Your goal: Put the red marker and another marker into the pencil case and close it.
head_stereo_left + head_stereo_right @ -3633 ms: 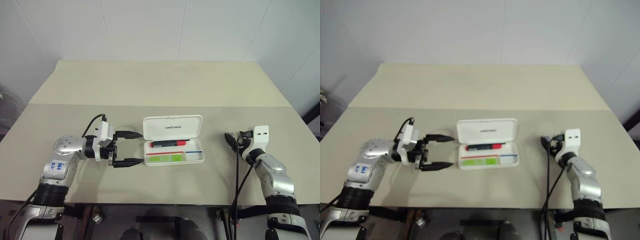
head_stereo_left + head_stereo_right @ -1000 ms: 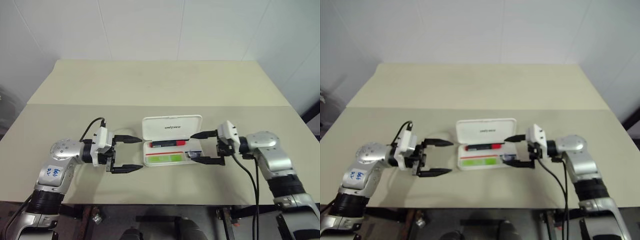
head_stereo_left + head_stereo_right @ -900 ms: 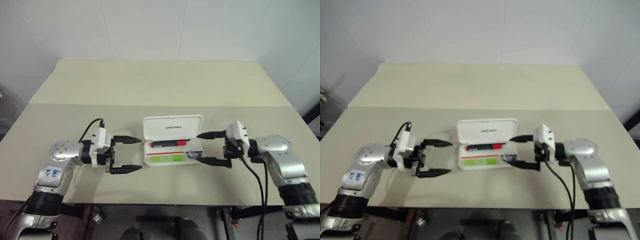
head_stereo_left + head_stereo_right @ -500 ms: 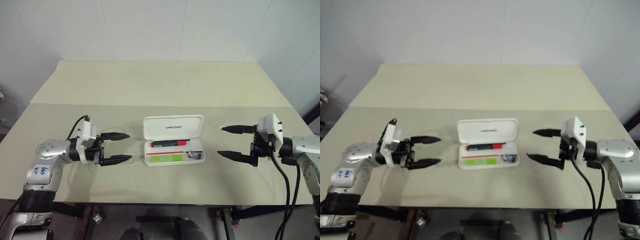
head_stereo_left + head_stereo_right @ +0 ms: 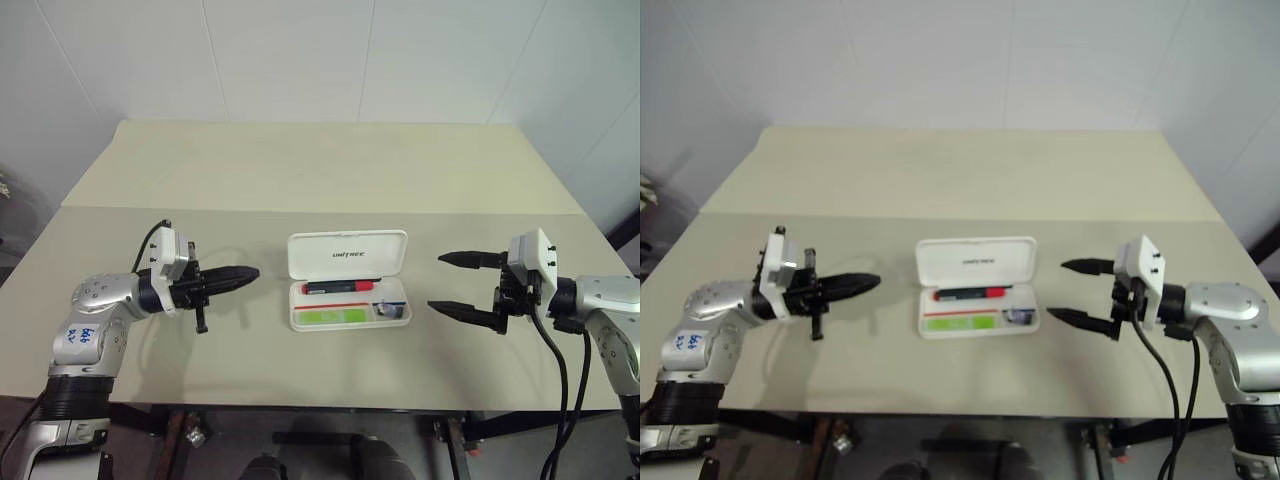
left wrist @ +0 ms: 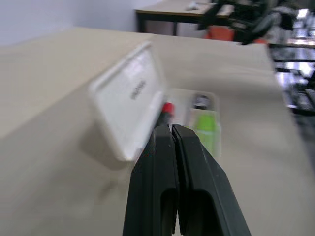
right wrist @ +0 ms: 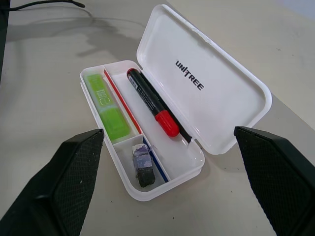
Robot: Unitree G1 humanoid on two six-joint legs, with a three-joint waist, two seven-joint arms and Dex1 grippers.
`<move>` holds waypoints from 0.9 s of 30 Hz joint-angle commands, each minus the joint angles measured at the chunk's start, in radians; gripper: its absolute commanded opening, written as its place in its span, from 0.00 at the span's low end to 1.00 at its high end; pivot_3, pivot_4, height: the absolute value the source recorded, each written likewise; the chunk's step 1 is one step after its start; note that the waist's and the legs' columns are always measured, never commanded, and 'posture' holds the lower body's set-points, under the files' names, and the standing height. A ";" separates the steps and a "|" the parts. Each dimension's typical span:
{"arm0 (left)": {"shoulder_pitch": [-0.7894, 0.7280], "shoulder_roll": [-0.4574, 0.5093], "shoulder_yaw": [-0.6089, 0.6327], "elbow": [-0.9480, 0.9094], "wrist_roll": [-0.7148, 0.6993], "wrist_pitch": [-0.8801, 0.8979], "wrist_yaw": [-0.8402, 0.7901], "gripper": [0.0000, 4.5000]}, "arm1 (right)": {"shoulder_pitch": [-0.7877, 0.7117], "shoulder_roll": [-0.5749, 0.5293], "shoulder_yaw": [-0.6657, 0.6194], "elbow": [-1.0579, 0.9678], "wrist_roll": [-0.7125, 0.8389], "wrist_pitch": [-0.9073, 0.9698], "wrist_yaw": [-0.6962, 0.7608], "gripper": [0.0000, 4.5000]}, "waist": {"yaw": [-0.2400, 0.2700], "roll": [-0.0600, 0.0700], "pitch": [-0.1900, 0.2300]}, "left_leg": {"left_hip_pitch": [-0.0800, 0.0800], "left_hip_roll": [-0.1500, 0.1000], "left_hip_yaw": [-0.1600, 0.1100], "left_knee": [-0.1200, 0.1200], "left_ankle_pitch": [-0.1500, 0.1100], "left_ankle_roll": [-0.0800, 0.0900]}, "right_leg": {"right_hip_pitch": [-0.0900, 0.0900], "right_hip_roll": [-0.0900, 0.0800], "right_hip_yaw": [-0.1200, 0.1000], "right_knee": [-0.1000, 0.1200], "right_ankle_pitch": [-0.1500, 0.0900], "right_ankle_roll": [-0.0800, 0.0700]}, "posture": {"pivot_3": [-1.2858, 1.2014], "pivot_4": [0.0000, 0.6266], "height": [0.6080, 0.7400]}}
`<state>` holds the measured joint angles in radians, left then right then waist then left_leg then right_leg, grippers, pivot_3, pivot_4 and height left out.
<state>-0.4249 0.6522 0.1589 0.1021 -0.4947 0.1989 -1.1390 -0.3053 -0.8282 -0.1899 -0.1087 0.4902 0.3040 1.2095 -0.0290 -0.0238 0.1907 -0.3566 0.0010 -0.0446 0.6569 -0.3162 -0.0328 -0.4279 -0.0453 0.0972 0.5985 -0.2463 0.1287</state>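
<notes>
Since a second ago: left gripper [image 5: 245,273] snapped shut on nothing, right gripper [image 5: 449,283] stayed clear of the pencil case [image 5: 348,281], jaws wide, empty. Mid-table [image 5: 320,180], one open case holding one red marker [image 5: 337,287], one green highlighter [image 5: 327,316], one grey stub [image 5: 388,310].

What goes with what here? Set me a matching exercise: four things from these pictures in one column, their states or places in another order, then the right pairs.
Column one:
1. red marker
2. pencil case
3. left hand
4. right hand

Column two:
a. fingers pressed together, holding nothing
b. lies in the long compartment next to the lid
c. fingers spread apart, holding nothing
d. lid raised, standing open on the table

Pairs: 1-b, 2-d, 3-a, 4-c
</notes>
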 commanded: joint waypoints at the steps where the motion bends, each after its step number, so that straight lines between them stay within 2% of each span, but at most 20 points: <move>1: -0.023 -0.019 0.018 0.034 0.065 -0.052 0.107 0.01 | -0.015 0.000 0.001 -0.012 0.004 -0.013 -0.007 1.00 | -0.001 0.000 0.000 | 0.000 0.000 0.000 0.000 0.000 0.000 | 0.000 0.000 0.000 0.000 0.000 0.000 | 0.52 0.24 1.00; 7: -0.155 -0.110 -0.033 0.186 0.201 -0.127 0.307 0.01 | -0.007 -0.003 0.012 -0.024 0.016 0.003 -0.012 1.00 | 0.008 -0.001 0.000 | 0.000 -0.001 -0.001 0.001 0.000 0.000 | 0.000 0.000 0.000 0.000 0.000 0.000 | 0.52 0.24 1.00; 10: -0.233 -0.169 -0.075 0.253 0.245 -0.154 0.341 0.01 | 0.003 -0.005 0.013 -0.040 0.021 0.010 -0.013 1.00 | 0.014 -0.001 0.000 | -0.001 -0.002 -0.001 0.003 0.000 0.000 | 0.001 -0.001 -0.001 -0.001 0.001 0.002 | 0.52 0.24 1.00; 19: -0.303 -0.227 -0.148 0.330 0.225 -0.212 0.179 0.01 | 0.035 -0.006 -0.008 -0.083 0.035 0.027 -0.045 1.00 | 0.007 -0.001 0.000 | -0.004 -0.001 0.000 0.003 0.000 0.000 | 0.000 0.000 0.000 -0.003 0.002 0.003 | 0.52 0.24 1.00; 27: -0.208 -0.204 -0.149 0.222 0.155 -0.221 -0.005 0.01 | 0.078 0.000 -0.024 -0.131 0.057 0.044 -0.087 1.00 | 0.004 -0.001 0.000 | -0.003 -0.001 0.000 0.004 0.000 0.000 | 0.000 -0.001 0.000 -0.003 0.002 0.004 | 0.52 0.24 1.00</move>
<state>-0.6447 0.4344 0.0124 0.3831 -0.3104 0.0001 -1.1040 -0.2300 -0.8271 -0.1701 -0.1996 0.5240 0.3506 1.1334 -0.0254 -0.0245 0.1910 -0.3601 -0.0004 -0.0448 0.6606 -0.3164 -0.0327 -0.4278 -0.0459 0.0976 0.5961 -0.2443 0.1322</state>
